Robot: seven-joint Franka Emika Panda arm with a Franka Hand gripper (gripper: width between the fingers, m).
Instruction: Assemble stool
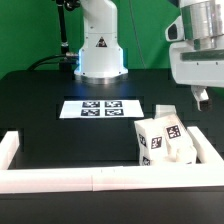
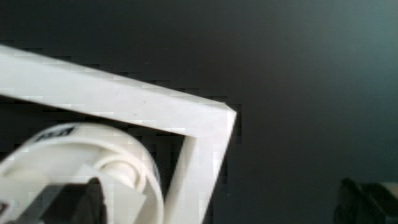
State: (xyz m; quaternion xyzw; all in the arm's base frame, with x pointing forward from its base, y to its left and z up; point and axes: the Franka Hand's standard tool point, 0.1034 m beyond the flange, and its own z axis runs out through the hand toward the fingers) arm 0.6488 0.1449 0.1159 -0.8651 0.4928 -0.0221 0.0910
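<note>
A cluster of white stool parts [image 1: 163,141] with black-and-white tags lies on the black table, in the front corner at the exterior view's right, against the white border rail [image 1: 207,150]. I cannot tell legs from seat disc there. My gripper [image 1: 201,98] hangs above the table, up and to the exterior view's right of the cluster, touching nothing. In the wrist view a rounded white stool part [image 2: 80,165] lies inside the rail corner [image 2: 210,125]. My gripper [image 2: 205,208] is open and empty, with its dark fingertips [image 2: 370,198] wide apart at the picture's edge.
The marker board [image 1: 100,108] lies flat mid-table in front of the arm's white base [image 1: 100,60]. White border rails run along the table's front [image 1: 90,180] and the corner at the exterior view's left [image 1: 10,148].
</note>
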